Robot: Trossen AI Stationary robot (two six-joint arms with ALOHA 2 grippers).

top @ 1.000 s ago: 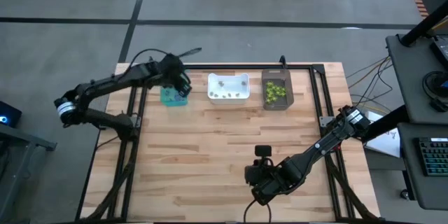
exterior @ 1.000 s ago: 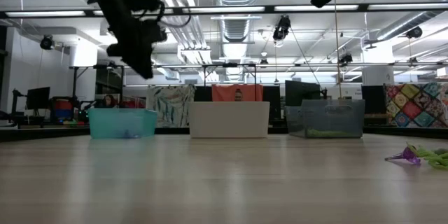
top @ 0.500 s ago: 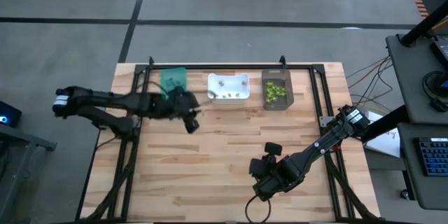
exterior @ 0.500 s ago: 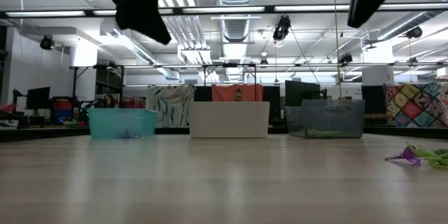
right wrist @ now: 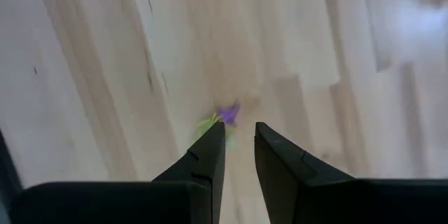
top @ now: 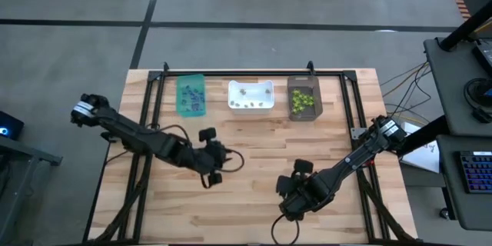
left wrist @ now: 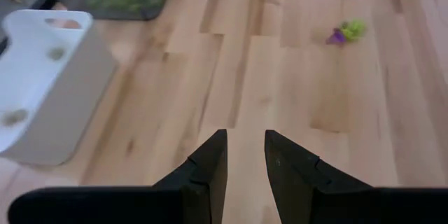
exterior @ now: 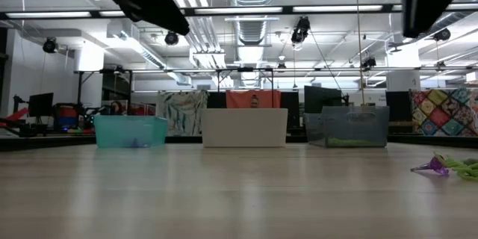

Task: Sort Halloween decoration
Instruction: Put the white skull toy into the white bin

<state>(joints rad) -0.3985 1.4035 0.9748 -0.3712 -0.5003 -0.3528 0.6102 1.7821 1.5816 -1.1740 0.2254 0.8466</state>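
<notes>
The tiny purple and lime-green plastic trinkets (right wrist: 222, 117) looked light, stiff and slippery, best pinched across the middle. The right gripper (right wrist: 236, 142) hovered over them, its narrowly parted fingers apparently empty; the left gripper (left wrist: 245, 155) was likewise narrowly parted and empty.

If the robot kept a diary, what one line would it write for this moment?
left tool: mid-table, empty | right tool: above purple and green trinkets | teal bin, white bin, dark bin: part filled

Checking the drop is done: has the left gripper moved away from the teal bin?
Yes. The left gripper has swung from over the teal bin toward mid-table.
</notes>
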